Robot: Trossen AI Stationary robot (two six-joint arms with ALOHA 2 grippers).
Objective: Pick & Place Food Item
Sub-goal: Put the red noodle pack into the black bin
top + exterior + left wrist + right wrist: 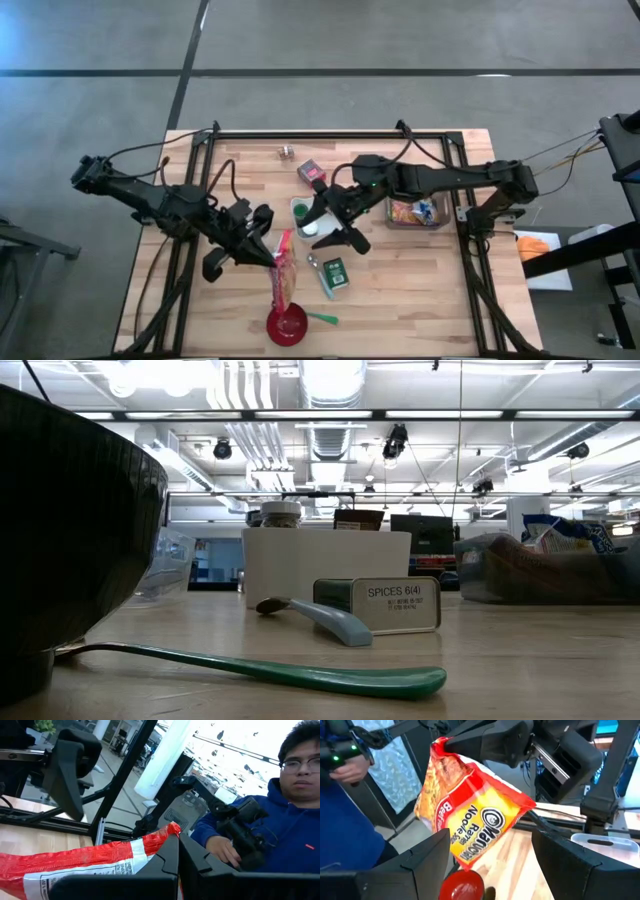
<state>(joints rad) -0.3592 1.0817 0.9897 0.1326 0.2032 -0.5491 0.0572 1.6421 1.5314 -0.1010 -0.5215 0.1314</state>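
A red and yellow noodle soup packet (470, 805) hangs over a red bowl (287, 323) at the table's near middle. My left gripper (268, 250) is shut on the packet's top. The packet also shows in the high view (283, 275) and in the left wrist view (85, 860). My right gripper (490, 865) stands open to the packet's right, above a white container (303, 215), pointing at the packet with nothing between its fingers. Neither gripper shows in the low view. My left gripper pinches the packet's sealed top edge (167, 831) between its two shut fingers, at one corner (441, 743). The fingers come in about level from the table's left. The packet hangs tilted below them, its lower end (462, 862) clear above the red bowl.
A green spoon (322, 318) lies beside the bowl. A spice tin (335, 272) and a blue-grey spoon (320, 275) lie at the middle. A clear box of snacks (415, 212) stands at the right; a small box (312, 172) and jar (285, 151) are farther back. A person (280, 820) sits at the table's near side.
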